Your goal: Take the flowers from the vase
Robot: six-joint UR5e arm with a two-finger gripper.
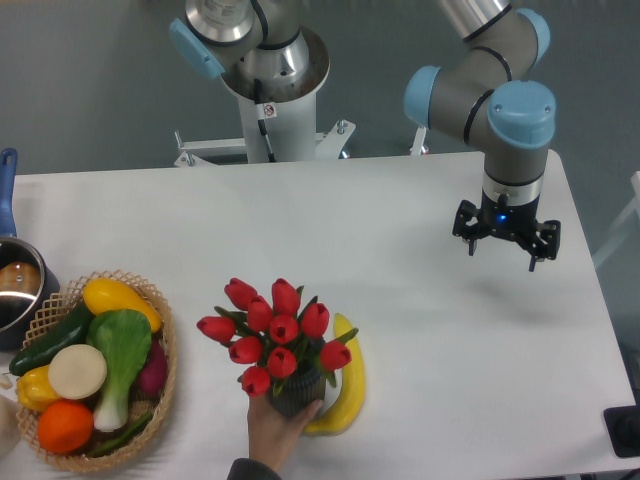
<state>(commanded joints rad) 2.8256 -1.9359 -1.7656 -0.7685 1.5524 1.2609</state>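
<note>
The flowers, a bunch of red tulip buds with green leaves, stand in the dark grey ribbed vase near the front middle of the white table. A human hand holds the vase from below. My gripper hangs above the table's right side, far from the flowers, pointing down. It is seen from above and looks empty, and its fingers are fully open.
A yellow banana lies right beside the vase. A woven basket with vegetables and fruit sits at the front left. A pot with a blue handle is at the left edge. The robot base stands at the back.
</note>
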